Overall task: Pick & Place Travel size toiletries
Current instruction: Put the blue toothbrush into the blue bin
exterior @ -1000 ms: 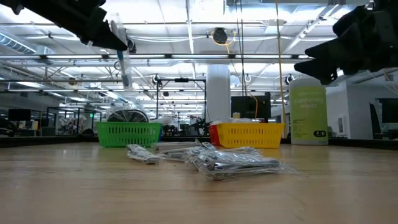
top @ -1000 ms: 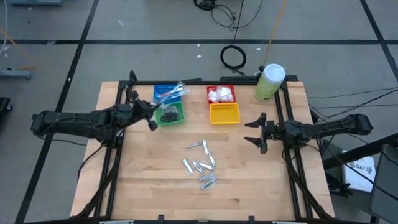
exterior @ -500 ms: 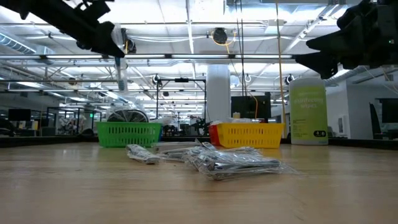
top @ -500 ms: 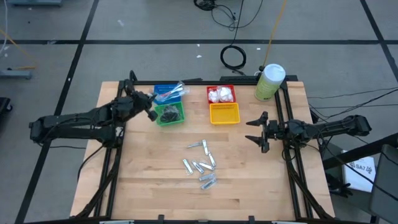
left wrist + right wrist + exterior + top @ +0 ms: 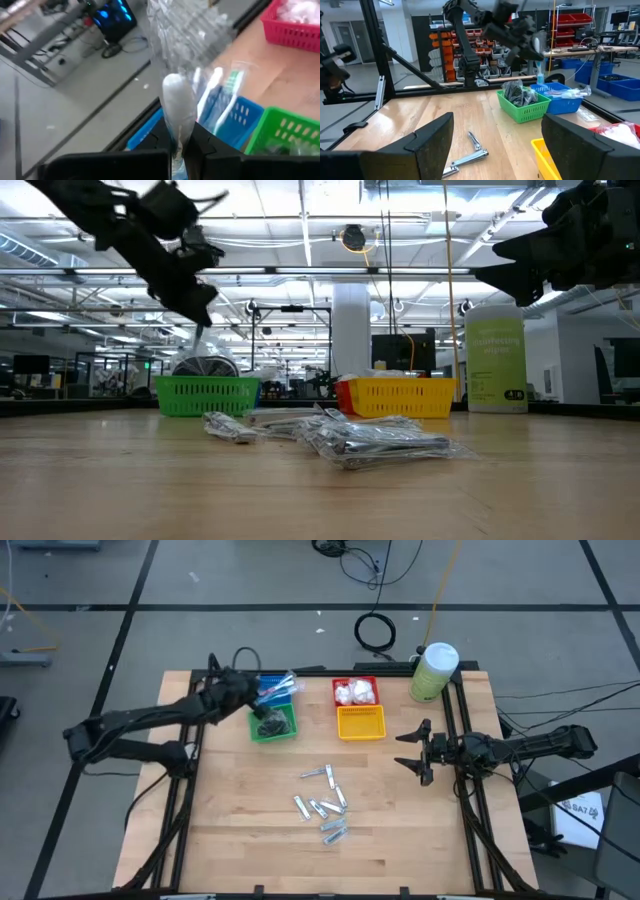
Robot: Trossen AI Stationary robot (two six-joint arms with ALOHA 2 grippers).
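now left gripper (image 5: 243,692), clamped on wrapped toothbrush (image 5: 180,107), moved over blue basket (image 5: 268,690); right gripper (image 5: 408,751) stays wide

I saw shiny silver nail clippers (image 5: 322,804) on the matt wooden table (image 5: 230,830), near meshed plastic baskets (image 5: 361,723).

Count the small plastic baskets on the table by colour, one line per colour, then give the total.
Blue plastic basket: 1
Green plastic basket: 1
Red plastic basket: 1
Yellow plastic basket: 1
Total: 4
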